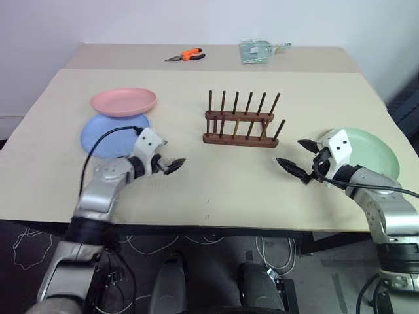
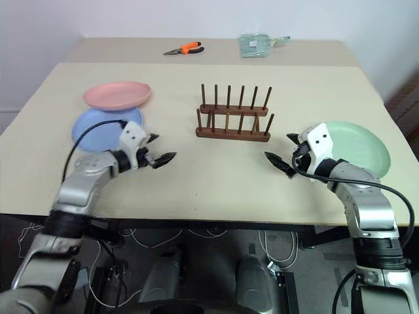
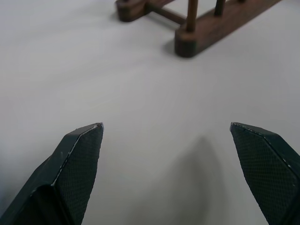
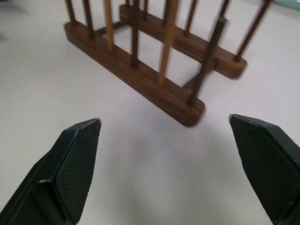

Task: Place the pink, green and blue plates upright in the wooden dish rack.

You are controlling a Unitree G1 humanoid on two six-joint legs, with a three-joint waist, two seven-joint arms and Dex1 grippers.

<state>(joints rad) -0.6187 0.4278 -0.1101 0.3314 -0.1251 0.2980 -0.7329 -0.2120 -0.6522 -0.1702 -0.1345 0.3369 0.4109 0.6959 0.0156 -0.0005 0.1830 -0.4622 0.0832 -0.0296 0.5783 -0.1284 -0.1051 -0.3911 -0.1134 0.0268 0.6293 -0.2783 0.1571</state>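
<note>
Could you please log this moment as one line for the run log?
rack: empty | pink plate, blue plate, green plate: flat on table | left gripper, right gripper: jaws open, empty

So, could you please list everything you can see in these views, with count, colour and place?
pink plate: one, pale pink, far left of the table, lying flat, overlapping the blue plate's far edge
blue plate: one, light blue, left side, flat, nearer than the pink one
green plate: one, mint green, right side, flat
wooden dish rack: one, dark brown, centre of the table, empty
pliers: one, orange handles, far edge
packet: one, pale green, far edge, right of the pliers
table: one, beige
left gripper: black, open, near the blue plate
right gripper: black, open, near the green plate
</note>
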